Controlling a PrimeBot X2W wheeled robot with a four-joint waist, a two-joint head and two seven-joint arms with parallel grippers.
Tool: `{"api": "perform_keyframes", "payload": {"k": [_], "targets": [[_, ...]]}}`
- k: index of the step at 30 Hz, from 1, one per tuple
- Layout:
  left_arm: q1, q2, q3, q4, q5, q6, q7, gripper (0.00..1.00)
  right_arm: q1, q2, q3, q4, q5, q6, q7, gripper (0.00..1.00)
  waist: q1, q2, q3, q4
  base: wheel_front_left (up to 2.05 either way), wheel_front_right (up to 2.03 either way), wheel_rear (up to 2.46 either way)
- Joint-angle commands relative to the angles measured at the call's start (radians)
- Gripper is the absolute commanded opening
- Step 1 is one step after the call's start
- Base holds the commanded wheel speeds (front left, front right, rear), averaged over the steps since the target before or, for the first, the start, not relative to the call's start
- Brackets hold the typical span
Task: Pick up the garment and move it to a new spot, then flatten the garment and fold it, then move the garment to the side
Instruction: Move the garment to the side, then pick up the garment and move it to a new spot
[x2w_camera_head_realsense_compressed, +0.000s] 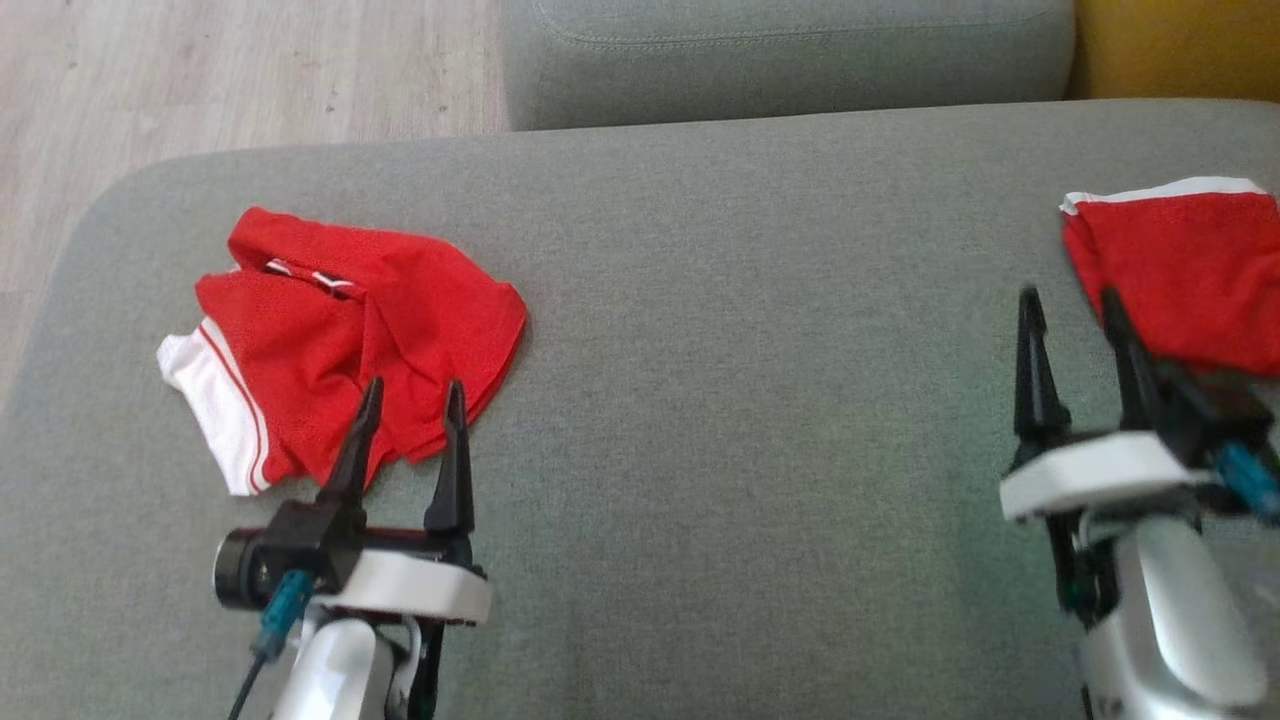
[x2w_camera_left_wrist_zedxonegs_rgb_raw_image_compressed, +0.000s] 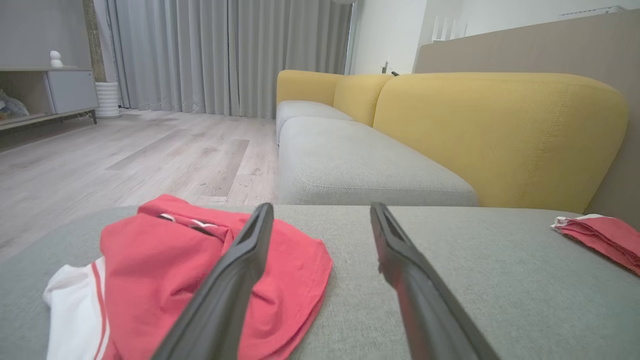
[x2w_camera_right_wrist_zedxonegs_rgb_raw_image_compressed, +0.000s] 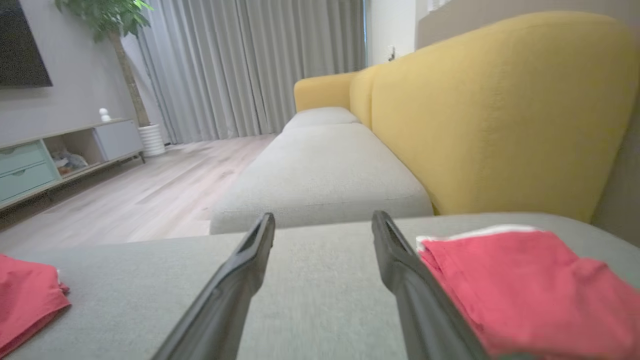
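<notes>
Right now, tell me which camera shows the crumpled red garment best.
Head view: the crumpled red garment nearly whole, from above. Left wrist view: low, partly behind the left gripper. Right wrist view: its edge.

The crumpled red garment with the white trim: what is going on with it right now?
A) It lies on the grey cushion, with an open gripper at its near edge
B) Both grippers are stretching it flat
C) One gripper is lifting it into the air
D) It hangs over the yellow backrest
A: the crumpled red garment lies bunched on the grey cushion, and the left gripper is at its near edge with fingers spread apart, not pinching the cloth.
</notes>
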Motion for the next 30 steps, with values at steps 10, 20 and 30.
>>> {"api": "perform_keyframes", "payload": {"k": [10, 20, 30], "targets": [[0.023, 0.005, 0.054, -0.054, -0.005, 0.012, -0.008, 1.0, 0.129, 0.006, 0.056, -0.124, 0.066, -0.001, -0.02, 1.0, 0.0001, 0.0, -0.005, -0.01, 0.0, 0.0, 0.0], [0.015, 0.005, 0.04, -0.053, -0.011, 0.013, -0.008, 1.0, 0.15, 0.006, 0.08, -0.164, 0.078, -0.001, -0.021, 1.0, 0.0001, 0.0, -0.008, 0.014, 0.0, 0.0, 0.0], [0.031, 0.005, 0.032, -0.041, -0.013, 0.024, -0.008, 1.0, 0.188, 0.006, 0.174, -0.174, 0.09, -0.001, -0.021, 1.0, 0.0001, 0.0, -0.035, 0.176, 0.0, 0.0, 0.0]]}}
